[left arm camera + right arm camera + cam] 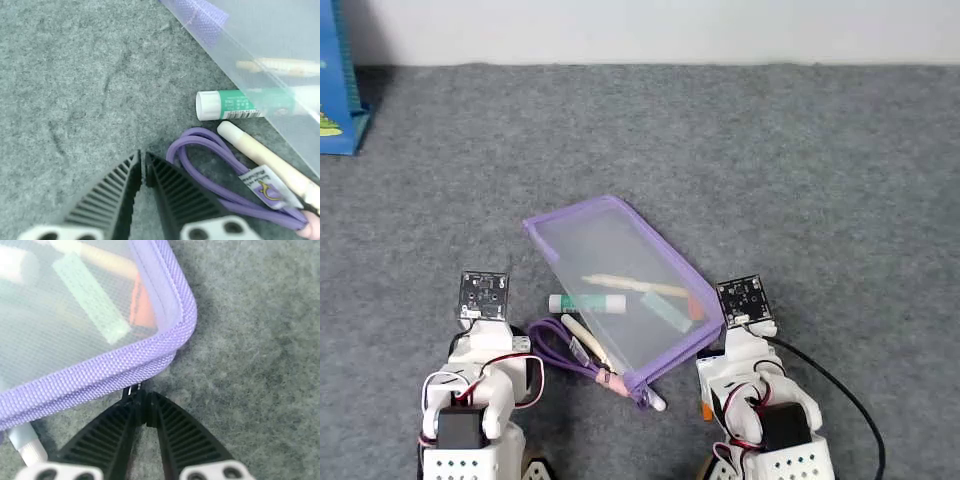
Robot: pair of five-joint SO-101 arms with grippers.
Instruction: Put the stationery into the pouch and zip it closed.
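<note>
A clear pouch with purple trim lies in the middle of the grey felt. Inside it are a cream pencil, a green eraser and an orange item. A green-and-white glue stick and a cream pen poke out of the pouch's side, beside the purple strap. My left gripper is shut on nothing, on the felt just short of the strap. My right gripper sits at the pouch's rounded corner, shut on nothing, beside the end of a dark, pen-like item.
A white pen tip sticks out at the pouch's near corner. A blue box stands at the far left by the white wall. The left arm and right arm flank the pouch at the near edge.
</note>
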